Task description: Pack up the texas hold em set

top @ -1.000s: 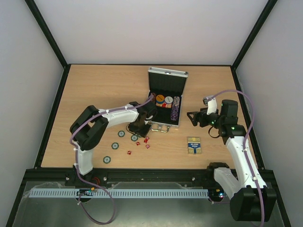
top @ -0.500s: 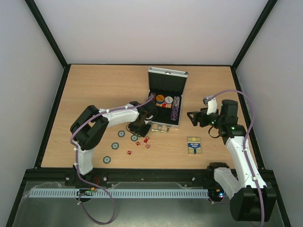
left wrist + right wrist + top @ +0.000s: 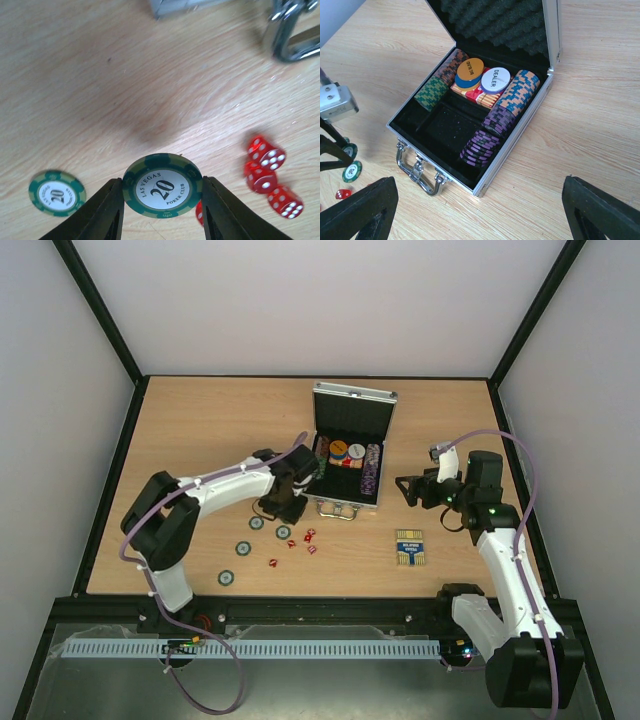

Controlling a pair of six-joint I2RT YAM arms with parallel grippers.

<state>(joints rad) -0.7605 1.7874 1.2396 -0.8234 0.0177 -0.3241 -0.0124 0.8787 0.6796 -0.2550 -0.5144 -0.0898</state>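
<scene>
The silver case (image 3: 350,455) lies open mid-table with its lid up. Its black trays hold rows of multicoloured poker chips (image 3: 512,100), a dealer button and a card deck (image 3: 477,95). My left gripper (image 3: 162,202) is shut on the edges of a green "20" poker chip (image 3: 162,186), just above the wood and left of the case handle (image 3: 340,510). Several more green chips (image 3: 242,548) and red dice (image 3: 265,172) lie loose below it. A blue-and-yellow card box (image 3: 409,546) lies to the right. My right gripper (image 3: 477,187) hangs open right of the case, holding nothing.
Black frame posts and white walls bound the wooden table (image 3: 200,420). The raised foam-lined lid (image 3: 500,22) stands at the case's far side. The left arm's cable (image 3: 170,510) runs along the arm.
My left gripper has narrowed onto the green chip and shifted slightly left and back from the case handle, its elbow swinging left. The right arm has not moved.
</scene>
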